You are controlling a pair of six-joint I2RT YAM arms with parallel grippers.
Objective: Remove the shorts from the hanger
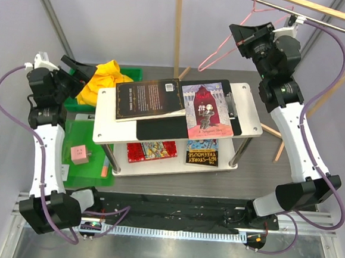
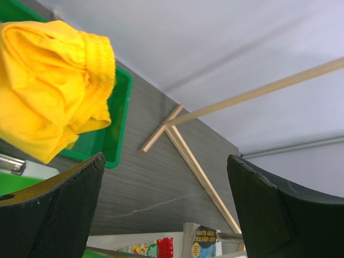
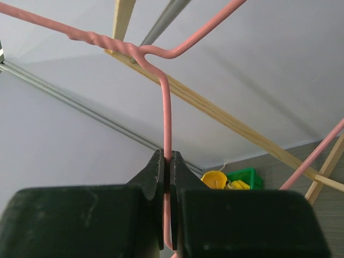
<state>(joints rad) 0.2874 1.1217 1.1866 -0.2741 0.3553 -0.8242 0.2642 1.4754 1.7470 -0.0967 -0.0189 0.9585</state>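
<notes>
The yellow shorts lie bunched on a green bin at the back left, off the hanger. In the left wrist view the shorts fill the upper left over the bin. My left gripper is right beside them; it is open and empty. The pink wire hanger is bare and hangs by its hook from the metal rod. My right gripper is shut on the hanger's wire below the twisted neck. The shorts show far off in the right wrist view.
A white two-tier shelf with several books stands mid-table; a dark book lies on top. A green tray with a pink cube is at the left. Wooden frame sticks rise from the table at the back.
</notes>
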